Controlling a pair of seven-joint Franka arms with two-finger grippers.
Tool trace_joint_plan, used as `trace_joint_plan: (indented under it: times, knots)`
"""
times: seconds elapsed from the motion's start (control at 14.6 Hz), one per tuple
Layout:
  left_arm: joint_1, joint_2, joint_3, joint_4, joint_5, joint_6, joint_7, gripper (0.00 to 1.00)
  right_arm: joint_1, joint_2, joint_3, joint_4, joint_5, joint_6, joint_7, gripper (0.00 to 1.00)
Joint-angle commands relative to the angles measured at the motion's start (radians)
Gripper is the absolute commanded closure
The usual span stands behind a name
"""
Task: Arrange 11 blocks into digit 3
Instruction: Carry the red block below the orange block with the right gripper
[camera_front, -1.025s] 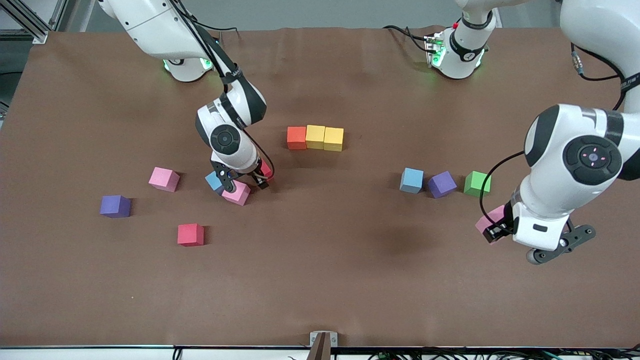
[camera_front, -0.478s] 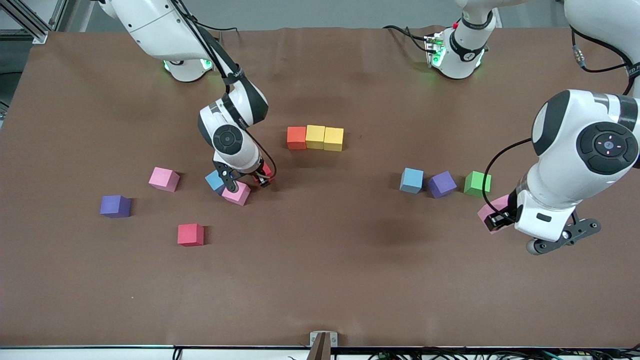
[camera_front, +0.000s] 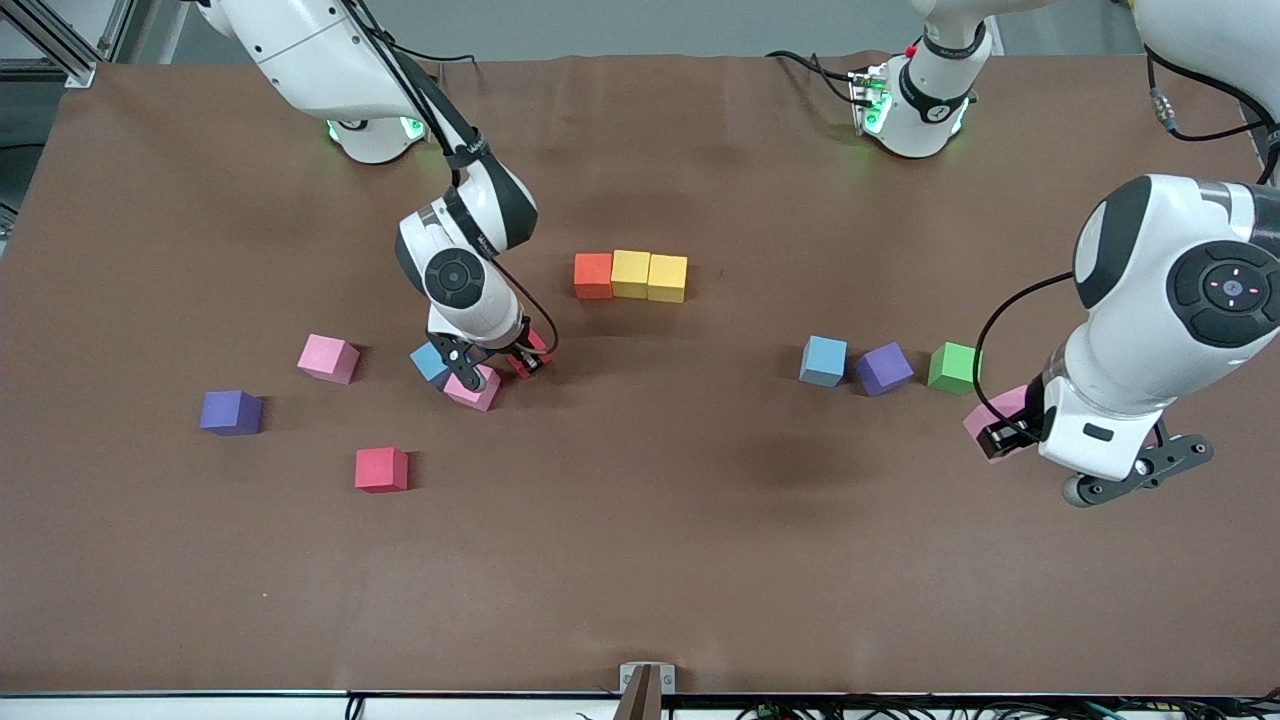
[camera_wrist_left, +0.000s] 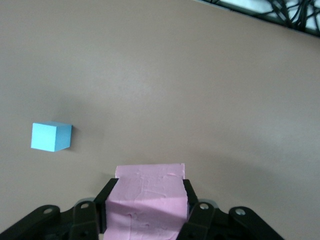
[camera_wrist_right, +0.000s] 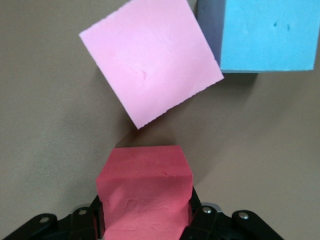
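The pink block (camera_wrist_right: 150, 60) and red block (camera_wrist_right: 145, 192) look like matte foam, slightly pitted with rough-cut edges. The table (camera_front: 640, 560) has a dull brown sheet, faintly wrinkled at its edge by the bases, and the arm shells (camera_front: 1170, 300) are glossy white plastic.

Noted a brown table cover (camera_front: 700, 560) filling most of the frame. Found a small metal bracket (camera_front: 647, 680) at bottom centre, possibly a clamp. Spotted dark tangled cables (camera_front: 900, 710) along the bottom edge and aluminium framing (camera_front: 60, 40) in a top corner.
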Motion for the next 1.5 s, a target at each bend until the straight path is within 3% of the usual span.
trace_joint_plan:
  times: [0.0,0.27,0.55,0.89,1.44]
  knots:
    - [0.012,-0.037,-0.001,-0.015,-0.050,-0.056,0.033,0.82,-0.001,-0.010,0.004,0.003,0.015,-0.001,-0.045,0.69]
    - [0.034,-0.040,0.000,-0.015,-0.069,-0.056,0.034,0.82,0.007,-0.008,0.004,0.056,0.023,-0.001,-0.321,0.70]
    - [0.035,-0.043,-0.003,-0.015,-0.071,-0.056,0.022,0.82,0.016,-0.004,0.004,0.111,0.013,-0.003,-0.369,0.70]
    - [0.036,-0.049,-0.001,-0.016,-0.075,-0.056,0.023,0.82,0.058,0.030,0.004,0.131,0.023,-0.004,-0.671,0.70]
    - [0.039,-0.053,0.000,-0.019,-0.089,-0.056,0.027,0.82,0.136,0.042,0.002,0.129,0.023,-0.034,-0.777,0.70]
